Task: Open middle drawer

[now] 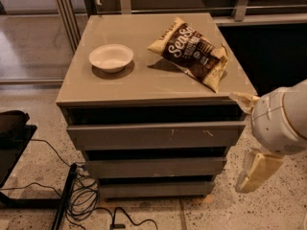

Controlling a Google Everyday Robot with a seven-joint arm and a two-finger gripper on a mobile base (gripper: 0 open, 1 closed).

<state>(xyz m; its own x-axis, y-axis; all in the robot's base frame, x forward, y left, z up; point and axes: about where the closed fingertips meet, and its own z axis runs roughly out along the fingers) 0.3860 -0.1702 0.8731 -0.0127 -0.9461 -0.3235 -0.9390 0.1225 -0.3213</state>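
Note:
The grey-brown cabinet [144, 87] has three stacked drawer fronts. The top front [153, 135] has white scratches. The middle drawer [153, 167] lies below it, plain and handleless, and looks closed. The narrow lowest front [153, 189] is under that. My gripper [237, 143] hangs at the cabinet's right front corner, beside the top and middle fronts. Its cream fingers [258, 172] are spread apart and hold nothing. The white wrist [283, 123] is behind them.
A white bowl [111, 57] and a dark chip bag [192, 54] lie on the cabinet top. Black cables [84, 200] and a dark object [12, 138] lie on the speckled floor to the left. A railing runs behind the cabinet.

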